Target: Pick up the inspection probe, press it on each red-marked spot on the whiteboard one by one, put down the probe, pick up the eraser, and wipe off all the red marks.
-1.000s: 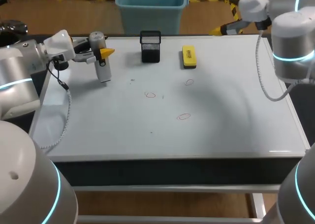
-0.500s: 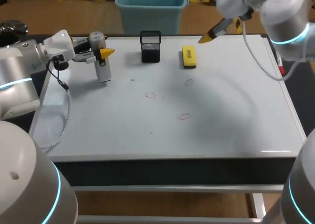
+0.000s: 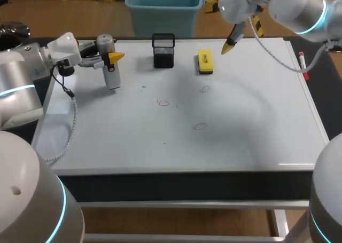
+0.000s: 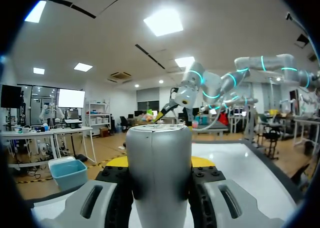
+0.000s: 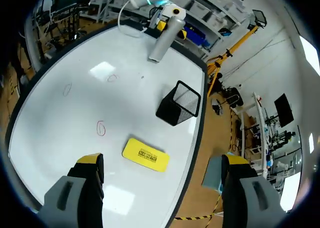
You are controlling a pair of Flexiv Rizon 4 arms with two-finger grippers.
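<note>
The silver cylindrical probe [image 3: 110, 67] stands upright at the whiteboard's [image 3: 240, 125] back left. My left gripper [image 3: 109, 57] is shut on it, and in the left wrist view the probe [image 4: 159, 183] fills the gap between the fingers. The yellow eraser [image 3: 204, 61] lies flat at the back middle. Three red rings [image 3: 163, 102] [image 3: 206, 89] [image 3: 200, 126] are drawn on the board. My right gripper [image 3: 230, 44] hangs open, just right of the eraser and above it. Seen from the right wrist, the eraser [image 5: 146, 155] lies below and between the spread fingers [image 5: 90, 163].
A black mesh holder [image 3: 163, 51] stands left of the eraser, also seen as the mesh holder [image 5: 180, 103] in the right wrist view. A red marker [image 3: 303, 64] lies along the board's right edge.
My right arm has swung left from the back right corner to beside the eraser, its gripper tipping downward. The left arm and the probe have stayed put.
</note>
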